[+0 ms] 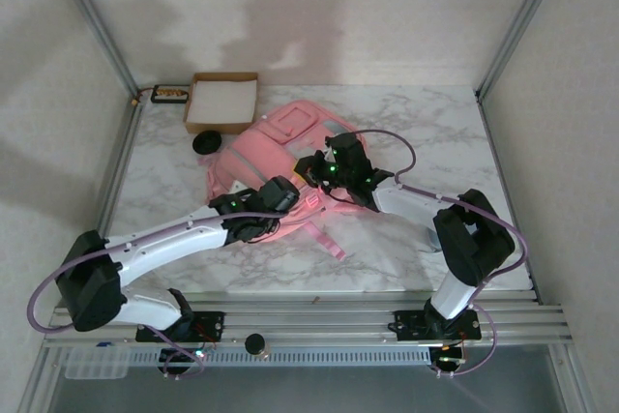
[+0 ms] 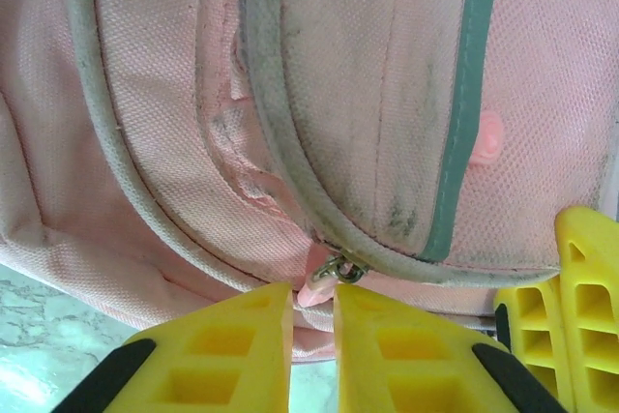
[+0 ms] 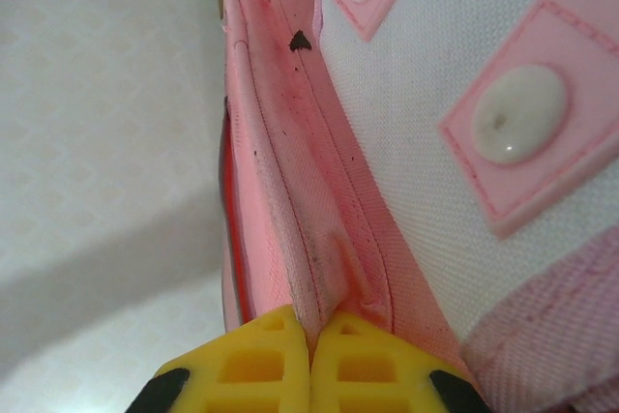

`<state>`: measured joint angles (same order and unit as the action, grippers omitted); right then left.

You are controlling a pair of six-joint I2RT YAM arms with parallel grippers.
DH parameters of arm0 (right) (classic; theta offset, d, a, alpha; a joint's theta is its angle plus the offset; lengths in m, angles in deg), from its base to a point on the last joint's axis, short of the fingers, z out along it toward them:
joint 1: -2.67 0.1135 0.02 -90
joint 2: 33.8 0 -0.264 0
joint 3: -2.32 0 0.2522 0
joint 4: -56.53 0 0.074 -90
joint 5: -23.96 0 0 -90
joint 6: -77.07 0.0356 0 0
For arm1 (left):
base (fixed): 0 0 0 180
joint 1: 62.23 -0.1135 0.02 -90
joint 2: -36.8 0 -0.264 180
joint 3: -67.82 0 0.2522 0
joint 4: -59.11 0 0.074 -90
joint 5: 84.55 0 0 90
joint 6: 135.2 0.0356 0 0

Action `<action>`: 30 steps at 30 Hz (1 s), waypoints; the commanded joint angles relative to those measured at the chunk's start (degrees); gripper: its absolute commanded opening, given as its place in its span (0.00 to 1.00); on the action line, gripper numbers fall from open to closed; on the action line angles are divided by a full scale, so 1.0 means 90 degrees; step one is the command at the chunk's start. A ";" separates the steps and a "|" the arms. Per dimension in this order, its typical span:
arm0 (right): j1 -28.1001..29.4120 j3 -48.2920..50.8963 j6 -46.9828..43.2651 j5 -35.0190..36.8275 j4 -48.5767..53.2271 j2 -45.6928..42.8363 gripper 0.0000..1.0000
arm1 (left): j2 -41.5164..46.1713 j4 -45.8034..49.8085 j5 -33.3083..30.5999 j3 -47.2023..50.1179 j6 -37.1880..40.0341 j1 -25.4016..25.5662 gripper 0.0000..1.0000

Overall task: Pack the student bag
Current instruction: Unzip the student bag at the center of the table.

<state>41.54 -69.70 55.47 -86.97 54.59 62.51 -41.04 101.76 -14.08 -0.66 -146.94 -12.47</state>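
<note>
Student bag [image 1: 290, 128]: pink backpack lying flat in the middle of the marble table [image 1: 426, 132], straps trailing toward the near edge.
Bag close up, left wrist view: pink mesh fabric [image 2: 368, 94] with scuffed grey piping and a teal strip; a curved zip line ends at a metal slider with a pink zip pull [image 2: 311, 292].
Left pincer [image 1: 283, 202]: on the bag's near left side. Its yellow fingers [image 2: 232, 345] stand a narrow gap apart with the zip pull at the mouth of the gap [image 2: 312, 297]; whether they pinch it, I cannot tell.
Right pincer [image 1: 314, 173]: over the bag's middle, just beside the left one. It is clenched [image 3: 311, 321], its tips meeting on a raised pink seam of the bag [image 3: 435, 191].
Cardboard box [image 1: 222, 102]: far left of the table, white inside, beyond the bag.
Black round object [image 1: 205, 142]: on the table between box and bag.
</note>
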 commanded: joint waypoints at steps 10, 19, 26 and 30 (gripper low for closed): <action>-0.0003 -0.0140 -0.0021 -0.0098 -0.0784 -0.0272 0.00 | -0.0444 0.0272 -0.0196 -0.0230 0.0504 -0.0156 0.41; 0.0047 -0.0079 0.0053 -0.0045 -0.0856 -0.0244 0.00 | -0.0321 -0.1042 -0.0379 0.0216 0.0983 -0.0410 0.36; 0.0053 0.0019 0.0085 0.0029 -0.0892 -0.0279 0.00 | -0.0525 -0.1587 -0.0651 0.0102 0.1328 -0.0480 0.24; 0.0056 0.0042 0.0076 0.0050 -0.0863 -0.0280 0.00 | -0.0516 -0.1719 -0.0715 0.0106 0.1438 -0.0485 0.18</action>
<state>41.69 -69.44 55.74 -85.17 52.25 62.51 -44.80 90.13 -14.65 0.55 -135.13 -14.87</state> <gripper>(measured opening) 0.062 0.185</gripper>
